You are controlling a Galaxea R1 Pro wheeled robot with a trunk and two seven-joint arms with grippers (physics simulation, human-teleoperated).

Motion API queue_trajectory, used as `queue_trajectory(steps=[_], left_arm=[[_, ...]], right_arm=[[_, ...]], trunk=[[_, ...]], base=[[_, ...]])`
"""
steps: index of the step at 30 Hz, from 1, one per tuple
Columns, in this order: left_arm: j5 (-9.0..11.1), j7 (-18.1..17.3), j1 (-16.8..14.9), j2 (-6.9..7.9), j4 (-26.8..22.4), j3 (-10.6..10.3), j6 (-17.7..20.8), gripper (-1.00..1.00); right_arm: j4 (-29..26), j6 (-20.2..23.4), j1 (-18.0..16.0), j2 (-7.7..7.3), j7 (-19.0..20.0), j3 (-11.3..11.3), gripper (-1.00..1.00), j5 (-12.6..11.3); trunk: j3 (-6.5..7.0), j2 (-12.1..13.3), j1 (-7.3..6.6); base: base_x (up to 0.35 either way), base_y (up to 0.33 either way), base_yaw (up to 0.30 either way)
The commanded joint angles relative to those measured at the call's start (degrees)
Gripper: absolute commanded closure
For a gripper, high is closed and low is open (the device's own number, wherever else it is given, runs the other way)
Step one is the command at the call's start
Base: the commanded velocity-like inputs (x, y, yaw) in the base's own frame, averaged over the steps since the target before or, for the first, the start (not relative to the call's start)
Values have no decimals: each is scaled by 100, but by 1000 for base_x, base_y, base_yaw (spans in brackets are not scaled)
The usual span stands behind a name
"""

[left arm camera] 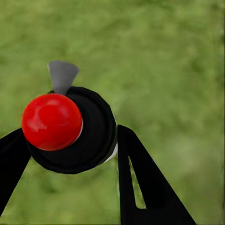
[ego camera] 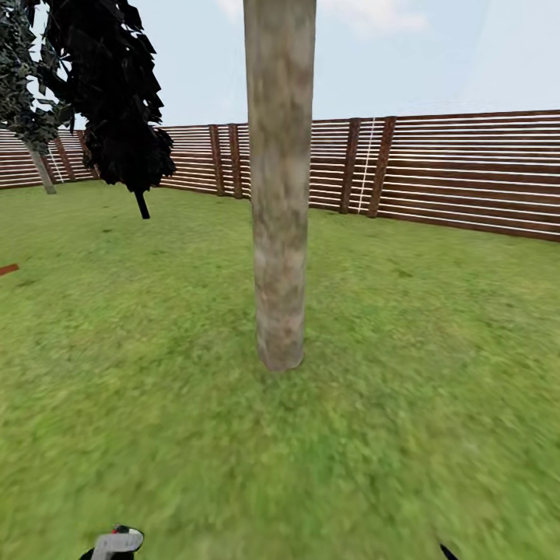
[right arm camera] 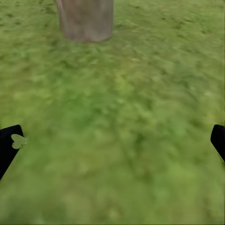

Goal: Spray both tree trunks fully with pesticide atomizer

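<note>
**Atomizer held in the left gripper, facing a tree trunk on the lawn**

The pesticide atomizer (left arm camera: 70, 129) sits between the two black fingers of the left gripper (left arm camera: 70, 154), which press against its round black cap from either side, so the claw is closed on it. In the left wrist view the cap carries a glossy red knob (left arm camera: 51, 122) on top, and a grey nozzle (left arm camera: 62, 75) sticks out past the cap's edge over blurred grass. In the head view the atomizer's pale grey top shows at the bottom edge, left of centre, with a small speck of red on it.

Ahead of the robot stands the tree trunk (ego camera: 280, 187), a thick, upright column of mottled grey-beige bark rooted in the grass lawn (ego camera: 404, 389) near the middle of the head view. The right wrist view shows the trunk's base too, well apart from the right gripper (right arm camera: 112, 145), whose black fingertips (right arm camera: 8, 147) sit at opposite edges of that picture with only lawn between them: that claw is spread wide and holds nothing.

Behind the trunk runs a brown horizontal-slat fence (ego camera: 467, 171). To the left, near the fence, stands a very dark narrow tree (ego camera: 117, 101), and further left a thin, leaning grey trunk (ego camera: 43, 171). Pale blue sky (ego camera: 435, 54) lies above the fence.
</note>
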Motion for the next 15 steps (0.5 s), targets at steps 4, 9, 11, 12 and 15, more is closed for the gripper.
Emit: queue_trajectory(steps=[4,9,11,12,15], left_arm=[[-1380,-548,-559,69,-31,-91,232,100],[-3086,-1568,-1192,-7,-35,-112,977,100],[-3618,-2566,-1379,-12,-38,-112,1029,100],[-3799,-2878,-1421,-17,-52,-113,1035,100],[-4212,-3518,-1596,-56,-122,-113,1043,100]], right_arm=[[-203,529,-550,1,1,678,-100,828],[-230,1782,-1322,38,-8,2031,-100,1508],[-209,1980,-1526,89,13,2982,-100,1529],[-203,2116,-1564,163,19,3362,-100,1528],[-215,2698,-1731,576,34,3987,-100,1533]], trunk=[[-1,0,0],[-1,0,0],[-1,0,0],[-1,0,0],[-1,0,0]], base=[[340,0,0],[340,0,0],[340,0,0],[340,0,0],[340,0,0]])
